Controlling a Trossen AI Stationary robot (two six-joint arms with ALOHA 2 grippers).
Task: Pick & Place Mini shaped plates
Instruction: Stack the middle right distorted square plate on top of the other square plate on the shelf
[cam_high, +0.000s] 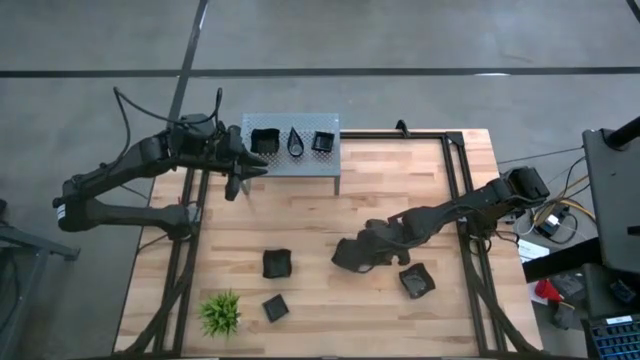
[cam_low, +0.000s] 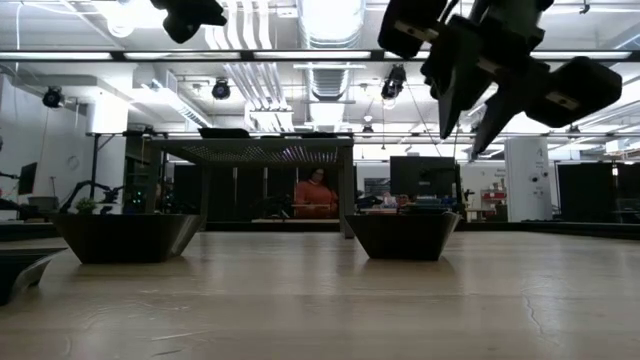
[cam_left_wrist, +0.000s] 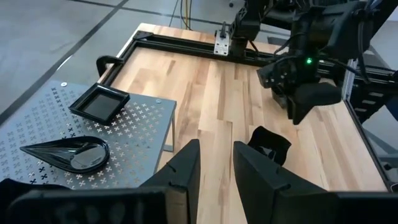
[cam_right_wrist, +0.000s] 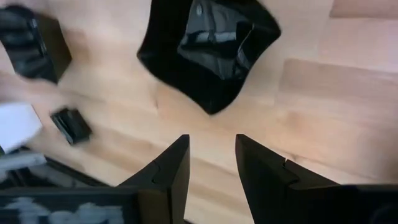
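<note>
The right gripper (cam_high: 350, 256), its fingers parted and holding nothing, hovers just beside the square plate (cam_high: 277, 263) lying between it and the plant (cam_high: 220, 313), nearer it than the left gripper (cam_high: 240, 170).

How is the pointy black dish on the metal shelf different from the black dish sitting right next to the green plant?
The glossy black teardrop-shaped dish tapers to a point, while the small black square dish has corners. The teardrop dish rests on the perforated grey metal shelf between two square dishes; the square dish sits on the bare wooden table, beside the spiky green plant. Both are black and small, and no claw touches either.
</note>
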